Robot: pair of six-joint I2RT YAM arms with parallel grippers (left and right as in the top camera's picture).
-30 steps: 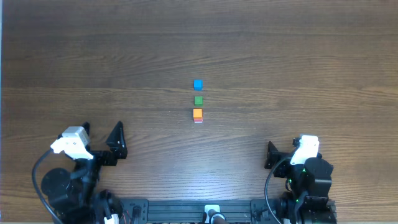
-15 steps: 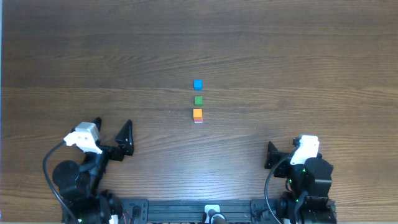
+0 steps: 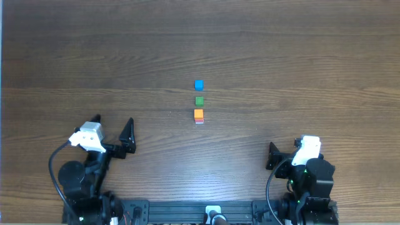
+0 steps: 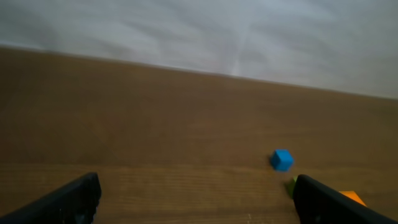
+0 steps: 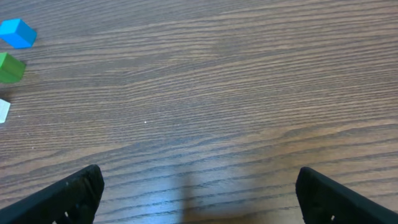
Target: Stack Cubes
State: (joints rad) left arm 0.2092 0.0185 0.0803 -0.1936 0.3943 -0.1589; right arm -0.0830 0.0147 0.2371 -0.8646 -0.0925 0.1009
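Four cubes, two grippers, one wooden table (image 3: 325, 56).

Item 1: blue cube (image 3: 199, 85), at the 12 o'clock end of a short line of cubes near the table's middle, resting on the wood, apart from its neighbour.

Item 2: green cube (image 3: 199, 100), just at 6 o'clock of the blue cube, alone on the wood, touching neither neighbour.

Item 3: orange cube (image 3: 199, 114), just at 6 o'clock of the green cube, sitting on top of item 4.

Item 4: pale cube (image 3: 199, 121), under the orange cube; a thin strip of it shows at the orange cube's 6 o'clock edge.

Item 5: left gripper (image 3: 112, 128), at about 8 o'clock of the cubes and well apart from them, fingers spread wide, holding nothing.

Item 6: right gripper (image 5: 199, 199), at about 4 o'clock of the cubes and well apart from them, low over bare wood, fingers spread wide, holding nothing.
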